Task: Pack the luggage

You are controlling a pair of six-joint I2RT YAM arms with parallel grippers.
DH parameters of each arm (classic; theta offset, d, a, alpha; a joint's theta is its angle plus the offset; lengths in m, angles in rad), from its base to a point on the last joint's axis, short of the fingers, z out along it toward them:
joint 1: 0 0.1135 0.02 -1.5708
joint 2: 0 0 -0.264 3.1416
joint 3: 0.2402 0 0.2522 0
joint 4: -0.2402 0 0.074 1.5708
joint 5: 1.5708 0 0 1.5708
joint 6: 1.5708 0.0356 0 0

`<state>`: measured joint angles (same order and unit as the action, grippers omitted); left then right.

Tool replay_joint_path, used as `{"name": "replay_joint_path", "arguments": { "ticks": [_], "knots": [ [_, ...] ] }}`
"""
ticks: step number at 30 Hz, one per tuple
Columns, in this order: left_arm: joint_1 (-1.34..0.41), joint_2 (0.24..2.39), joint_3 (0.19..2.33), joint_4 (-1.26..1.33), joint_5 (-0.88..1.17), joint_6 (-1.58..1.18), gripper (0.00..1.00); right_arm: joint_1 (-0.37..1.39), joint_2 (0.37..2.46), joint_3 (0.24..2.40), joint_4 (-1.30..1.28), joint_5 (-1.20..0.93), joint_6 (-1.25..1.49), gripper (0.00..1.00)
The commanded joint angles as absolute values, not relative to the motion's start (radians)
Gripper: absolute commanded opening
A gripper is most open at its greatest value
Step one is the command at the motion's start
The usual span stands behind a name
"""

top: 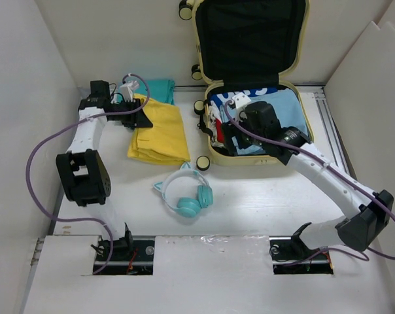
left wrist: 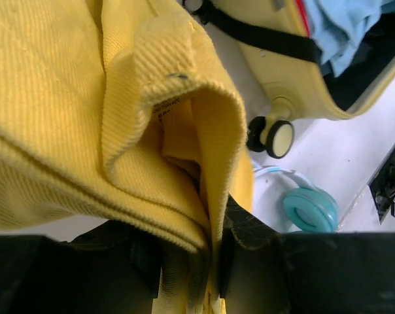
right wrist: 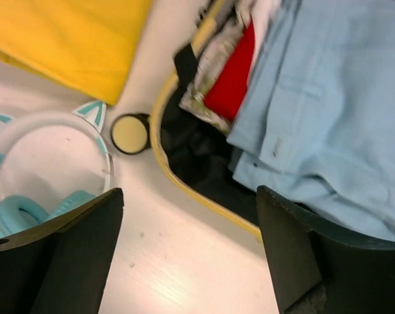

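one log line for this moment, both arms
left gripper: shut on yellow cloth | right gripper: open over luggage | headphones: on table

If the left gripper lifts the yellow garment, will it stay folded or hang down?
Probably floppy: the yellow garment sags in soft folds where the left gripper pinches it. Just cloth, so likely light; its ribbed weave should resist slipping.

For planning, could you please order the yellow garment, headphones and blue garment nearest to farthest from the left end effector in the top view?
1. yellow garment: gripped, left.
2. headphones: centre, near side.
3. blue garment: inside luggage, right.
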<state>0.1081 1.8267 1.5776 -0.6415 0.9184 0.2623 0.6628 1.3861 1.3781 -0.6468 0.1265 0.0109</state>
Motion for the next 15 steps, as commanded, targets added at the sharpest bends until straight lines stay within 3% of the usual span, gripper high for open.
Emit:
{"name": "replay_joint_path", "arguments": {
  "ticks": [1, 6, 9, 15],
  "knots": [
    [0.104, 1.689, 1.657, -0.704, 1.046, 0.287, 0.0, 0.664, 1.329, 1.341, -0.428, -0.044, -0.023, 0.87],
    [0.048, 1.548, 1.694, -0.698, 1.034, 0.287, 0.0, 0.652, 1.295, 1.267, -0.236, -0.227, -0.023, 0.98],
    [0.025, 1.5, 1.722, -0.684, 1.075, 0.287, 0.0, 0.618, 1.295, 1.206, -0.109, -0.363, 0.023, 1.0],
    [0.006, 1.437, 1.822, -0.706, 1.167, 0.278, 0.0, 0.586, 1.295, 1.144, 0.033, -0.38, 0.046, 1.0]
  ]
}}
